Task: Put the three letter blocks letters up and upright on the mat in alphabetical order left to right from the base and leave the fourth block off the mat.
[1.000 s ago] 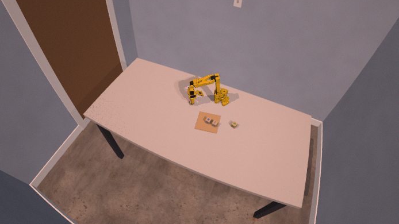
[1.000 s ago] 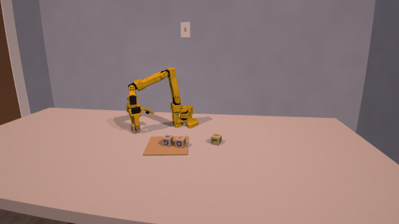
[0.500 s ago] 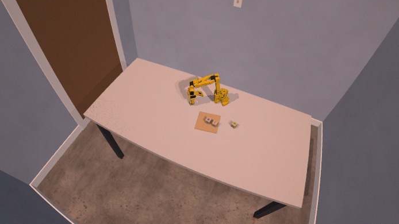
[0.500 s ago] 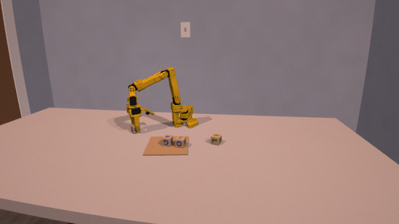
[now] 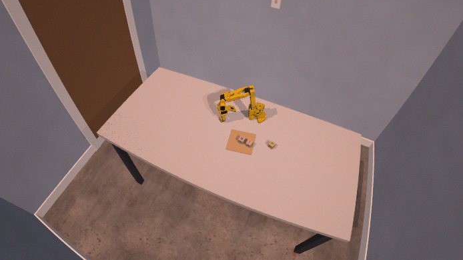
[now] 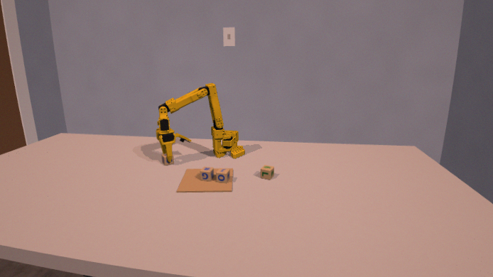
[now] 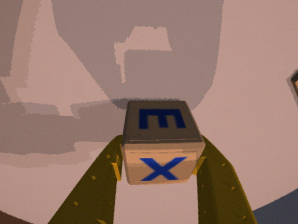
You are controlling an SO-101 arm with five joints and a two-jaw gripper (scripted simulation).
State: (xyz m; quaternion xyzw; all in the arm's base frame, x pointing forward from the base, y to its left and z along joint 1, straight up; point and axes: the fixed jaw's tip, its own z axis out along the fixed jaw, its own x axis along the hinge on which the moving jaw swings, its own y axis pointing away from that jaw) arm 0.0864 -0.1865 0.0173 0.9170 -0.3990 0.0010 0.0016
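A small cube of pale, wood-like material (image 5: pixel 221 119) (image 6: pixel 164 160) (image 7: pixel 162 162) is clamped between the fingers of the gripper (image 5: pixel 222 119) (image 6: pixel 168 160) (image 7: pixel 158 167), well apart from the mat, at its far left. Squared edges and blue letters are shown on it: an E on one face and an X on the adjoining one. Whether its underside is touched by the table cannot be told.

The mat (image 5: pixel 235 148) (image 6: pixel 203 187), a thin, tan four-sided sheet, is laid flat on the pinkish, finely speckled table (image 5: pixel 170 107) (image 6: pixel 218 230) (image 7: pixel 260 100). Towards its right side two pale cubes are set close together: the G-faced block (image 5: pixel 241 139) (image 6: pixel 206 174) on the left and the O-faced block (image 5: pixel 249 143) (image 6: pixel 222 175) on the right. Their top letters are too small to be read surely.

Off the mat, to the right, the green-lettered block (image 5: pixel 271 145) (image 6: pixel 267 172) is placed on the table. The yellow arm (image 5: pixel 252 98) (image 6: pixel 214 106), with angular links and black joints, is bent above the table's far side.
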